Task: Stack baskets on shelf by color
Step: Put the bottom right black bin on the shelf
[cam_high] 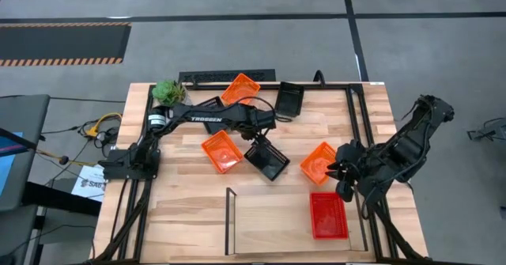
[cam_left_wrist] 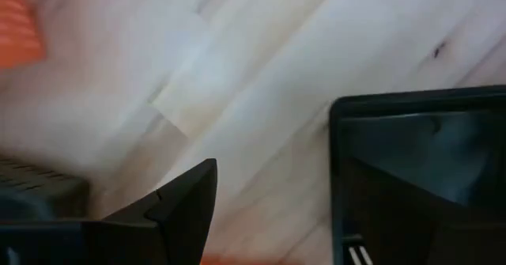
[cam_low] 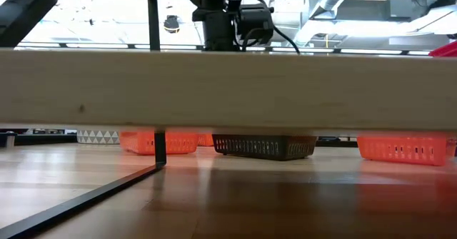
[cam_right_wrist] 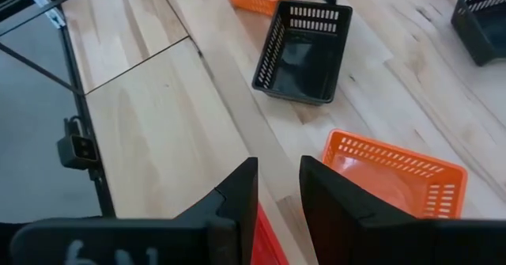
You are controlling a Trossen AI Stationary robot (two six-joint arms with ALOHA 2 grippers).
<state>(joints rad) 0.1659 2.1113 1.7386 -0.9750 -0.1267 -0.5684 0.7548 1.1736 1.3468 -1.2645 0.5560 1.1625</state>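
A red basket (cam_high: 328, 216) sits on the low shelf board (cam_high: 269, 225) at its right end; its edge (cam_low: 446, 50) shows above the board (cam_low: 214, 89) in the low view. My right gripper (cam_high: 345, 187) (cam_right_wrist: 278, 190) is near that basket's far end, fingers nearly together. My left gripper (cam_high: 261, 138) hovers open over the far end of a black basket (cam_high: 267, 160) (cam_left_wrist: 419, 178) resting on the tabletop. Both of its fingers (cam_left_wrist: 190, 198) show, one outside the basket's wall and one over the basket. Orange baskets (cam_high: 221, 152) (cam_high: 320, 162) (cam_high: 240, 88) and another black one (cam_high: 288, 99) rest on the table. My right gripper hovers near the red basket's far end, coming from above and slanting from the table's right. The basket rests on the shelf board.
The shelf's thin black upright (cam_high: 229, 221) stands at the board's left end, with bare board between it and the red basket. A small green plant (cam_high: 168, 91) sits at the table's far left corner. An orange basket (cam_right_wrist: 395, 174) lies close beyond my right gripper.
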